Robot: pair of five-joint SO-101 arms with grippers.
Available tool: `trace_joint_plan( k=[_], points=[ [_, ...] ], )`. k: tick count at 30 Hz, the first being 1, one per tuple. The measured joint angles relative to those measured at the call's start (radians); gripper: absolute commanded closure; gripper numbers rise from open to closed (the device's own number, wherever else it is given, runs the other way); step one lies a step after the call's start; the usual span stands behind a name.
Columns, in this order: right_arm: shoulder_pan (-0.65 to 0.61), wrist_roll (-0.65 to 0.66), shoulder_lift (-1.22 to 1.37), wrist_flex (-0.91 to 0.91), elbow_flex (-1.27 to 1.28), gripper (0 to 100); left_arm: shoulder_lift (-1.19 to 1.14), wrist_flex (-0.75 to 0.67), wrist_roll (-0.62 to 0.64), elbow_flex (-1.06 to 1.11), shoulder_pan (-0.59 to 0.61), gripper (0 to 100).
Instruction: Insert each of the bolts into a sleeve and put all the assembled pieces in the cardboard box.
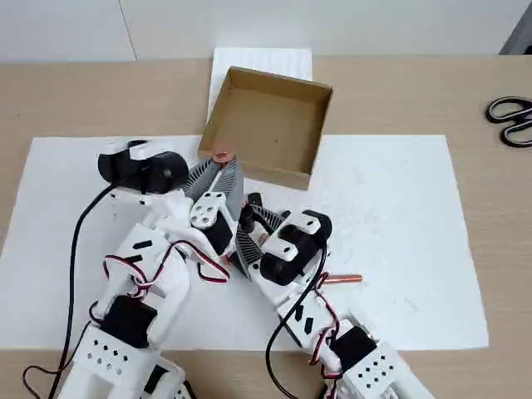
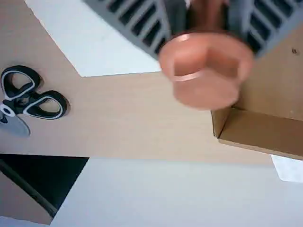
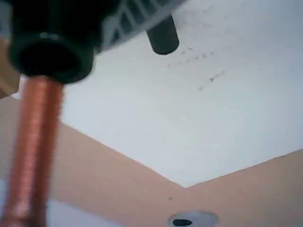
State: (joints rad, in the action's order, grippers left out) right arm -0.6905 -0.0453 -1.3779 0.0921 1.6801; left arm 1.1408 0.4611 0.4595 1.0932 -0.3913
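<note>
High view: left end effector (image 1: 221,161) grips bolt (image 1: 221,155).

Bolt (image 2: 203,71): coppery metal, slight sheen
Sleeve (image 3: 47,54): black matt plastic
Box (image 1: 270,129): matt brown cardboard
Sheet (image 1: 399,216): white matt paper
Worktop (image 1: 83,100): smooth, wood-look

The bolt (image 2: 206,71) is copper, the sleeve (image 3: 47,52) black, the cardboard box (image 1: 266,125) plain brown, the paper sheet (image 1: 399,216) white, the worktop (image 1: 83,91) light wood.
</note>
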Motion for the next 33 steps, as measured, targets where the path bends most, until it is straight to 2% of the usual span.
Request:
trace_joint_plan(
  k=[17, 19, 23, 25, 33],
  points=[
    [0.040, 0.000, 0.000, 0.000, -0.002, 99.5, 0.002, 0.068, 0.005, -0.008, -0.052, 99],
    [0.040, 0.000, 0.002, 0.000, -0.002, 99.5, 0.002, 0.081, 0.005, -0.008, -0.052, 94],
    [0.040, 0.000, -0.002, 0.002, -0.002, 99.5, -0.012, 0.130, 0.009, 0.002, -0.077, 71],
    [0.040, 0.000, -0.002, 0.003, -0.003, 99.5, -0.011, 0.150, 0.014, 0.002, -0.107, 64],
    [0.040, 0.000, -0.002, 0.002, -0.005, 99.5, -0.009, 0.150, 0.077, 0.000, -0.109, 62]
  ],
)
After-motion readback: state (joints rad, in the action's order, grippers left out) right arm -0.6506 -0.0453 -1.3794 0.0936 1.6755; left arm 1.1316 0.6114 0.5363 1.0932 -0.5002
